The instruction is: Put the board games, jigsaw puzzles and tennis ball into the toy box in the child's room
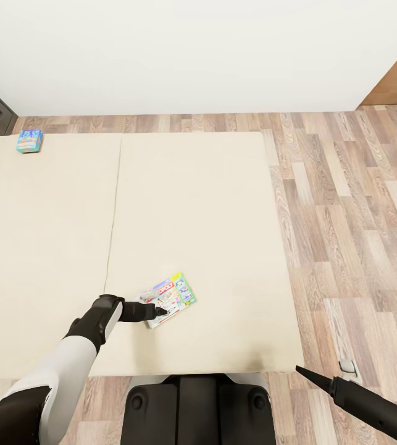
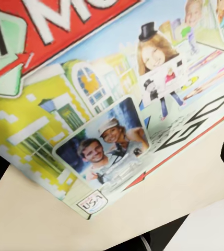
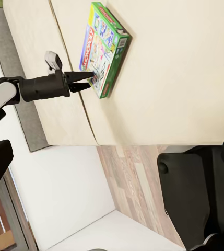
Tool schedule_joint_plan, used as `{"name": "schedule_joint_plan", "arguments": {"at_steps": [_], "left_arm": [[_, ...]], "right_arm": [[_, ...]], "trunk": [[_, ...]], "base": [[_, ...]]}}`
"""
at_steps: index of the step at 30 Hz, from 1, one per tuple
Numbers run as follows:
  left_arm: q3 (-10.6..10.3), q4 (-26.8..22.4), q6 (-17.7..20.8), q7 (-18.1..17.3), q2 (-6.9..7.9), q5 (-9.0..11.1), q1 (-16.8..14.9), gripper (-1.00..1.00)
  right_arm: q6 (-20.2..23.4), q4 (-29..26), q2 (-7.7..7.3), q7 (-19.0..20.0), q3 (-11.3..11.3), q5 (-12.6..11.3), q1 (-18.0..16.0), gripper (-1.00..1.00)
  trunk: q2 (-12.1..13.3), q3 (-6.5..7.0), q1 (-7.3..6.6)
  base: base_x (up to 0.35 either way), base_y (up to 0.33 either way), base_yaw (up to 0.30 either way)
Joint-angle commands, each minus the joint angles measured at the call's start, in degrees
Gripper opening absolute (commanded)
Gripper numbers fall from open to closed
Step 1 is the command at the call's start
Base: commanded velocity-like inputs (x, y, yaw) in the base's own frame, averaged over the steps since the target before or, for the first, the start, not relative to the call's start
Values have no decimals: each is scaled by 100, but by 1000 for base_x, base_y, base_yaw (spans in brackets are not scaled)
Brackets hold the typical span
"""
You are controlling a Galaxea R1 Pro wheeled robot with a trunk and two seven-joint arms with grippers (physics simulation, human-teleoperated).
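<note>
Board games in view: two, both on the bed [image 1: 56, 247].

1. Monopoly box [image 1: 168, 299], white and green, lies flat near the bed's near edge, on the right-hand mattress part, just right of the seam. Your left gripper [image 1: 161, 311] is at its near left corner. In the right wrist view the fingers reach the box's edge [image 3: 102, 47] with the jaws wide open, one above the lid and one at the side; whether they actually clamp it you cannot tell. The left wrist view shows the printed lid [image 2: 117, 99] close up, with bare mattress beyond its corner.

2. Smaller blue box [image 1: 29, 141], flat at the far left corner of the bed, well apart from the first.

Your right gripper [image 1: 303, 372] hangs off the bed over the wooden floor [image 1: 346, 216], fingers wide apart.

Mattress parts: two.
</note>
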Motion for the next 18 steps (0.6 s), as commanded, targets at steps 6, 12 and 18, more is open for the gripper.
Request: {"name": "schedule_joint_plan", "arguments": {"at_steps": [6,12,18], "left_arm": [[61,-9,31,-37,-1,-62,-6,100],[68,-50,119,-28,86,-74,-63,100],[75,-67,261,10,154,-78,-91,100]], "right_arm": [[48,12,-3,-64,4,-9,-1,100],[48,30,-3,-268,14,-8,-1,100],[48,34,-4,-319,29,-7,-1,100]], "trunk": [[-9,-6,3],[-9,-6,3],[-9,-6,3]], "base": [[0,0,0],[0,0,0],[0,0,0]]}}
